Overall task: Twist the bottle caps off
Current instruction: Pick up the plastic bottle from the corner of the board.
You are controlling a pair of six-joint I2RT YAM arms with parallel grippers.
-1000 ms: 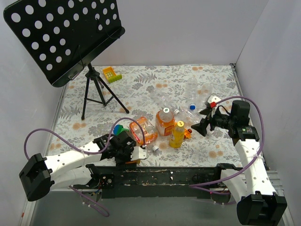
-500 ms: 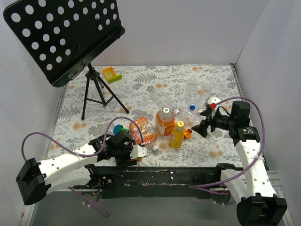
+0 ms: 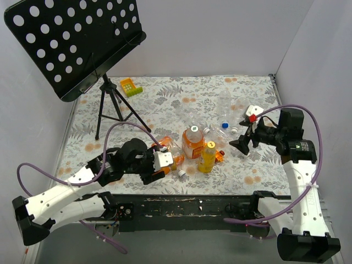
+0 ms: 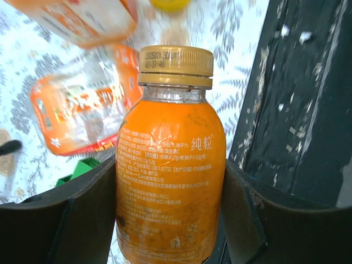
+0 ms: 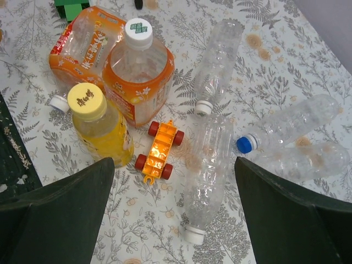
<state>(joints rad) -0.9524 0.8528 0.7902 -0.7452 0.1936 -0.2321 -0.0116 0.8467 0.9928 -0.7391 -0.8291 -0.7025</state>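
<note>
My left gripper (image 4: 170, 220) is shut on an orange juice bottle (image 4: 170, 165) with a gold cap (image 4: 176, 66), held near the table's front edge (image 3: 158, 165). My right gripper (image 5: 176, 220) is open and empty, above a clear bottle (image 5: 212, 170) lying with a white cap (image 5: 193, 235); in the top view it hovers at the right (image 3: 245, 144). An upright orange bottle (image 5: 137, 82) has a white cap (image 5: 138, 33). An upright yellow bottle (image 5: 104, 132) has a yellow cap (image 5: 86, 101). A crushed orange bottle (image 5: 82, 49) lies beside them, with a white cap (image 5: 57, 103).
An orange toy car (image 5: 160, 149) lies between the yellow bottle and the clear bottles. More clear bottles lie at the right, one with a blue cap (image 5: 243, 144). A green block (image 4: 82, 168) sits by the crushed bottle. A music stand (image 3: 77, 44) stands at the back left.
My left arm has moved up and to the right with the orange bottle in its jaws. My right gripper has moved up, still open.
</note>
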